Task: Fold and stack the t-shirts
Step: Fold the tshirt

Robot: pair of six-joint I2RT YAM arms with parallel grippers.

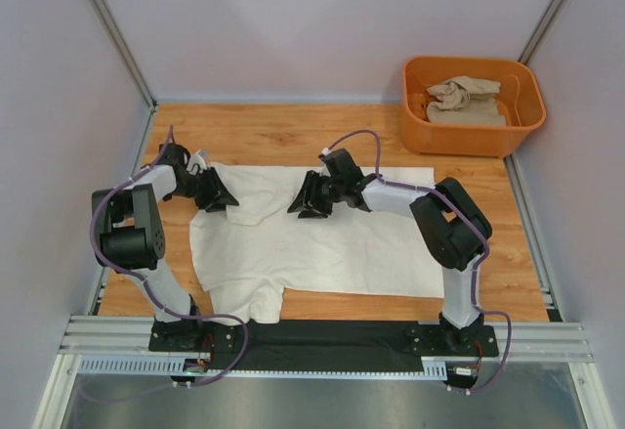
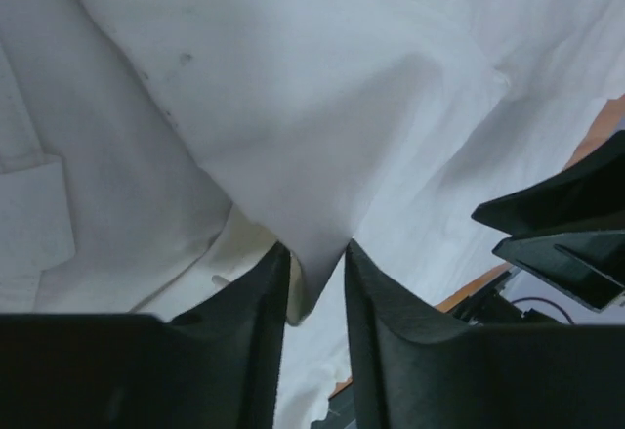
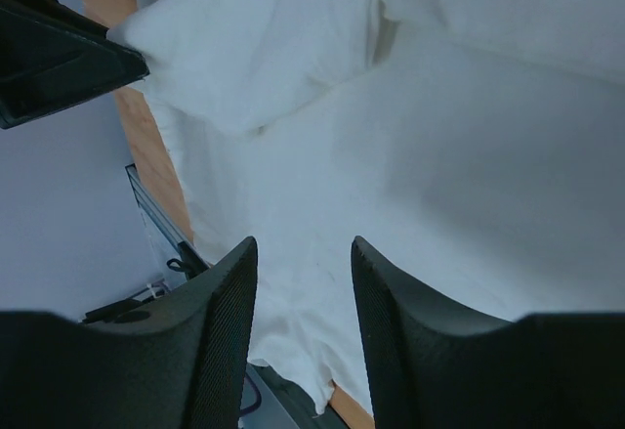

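Top external: orange tub (image 1: pixel 471 142) holds the beige t-shirt (image 1: pixel 467 100); left gripper (image 1: pixel 227 202) pinches the cream t-shirt (image 1: pixel 332 243), right gripper (image 1: pixel 303 209) gapes empty.

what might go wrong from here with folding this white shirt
1. The left gripper pinches only a narrow tip of a fold in the white shirt, so the fold may slip out when lifted.
2. The right gripper has its jaws apart over flat cloth and holds nothing; a one-sided pull could bunch the shirt.
3. The two grippers sit close together and might bump.
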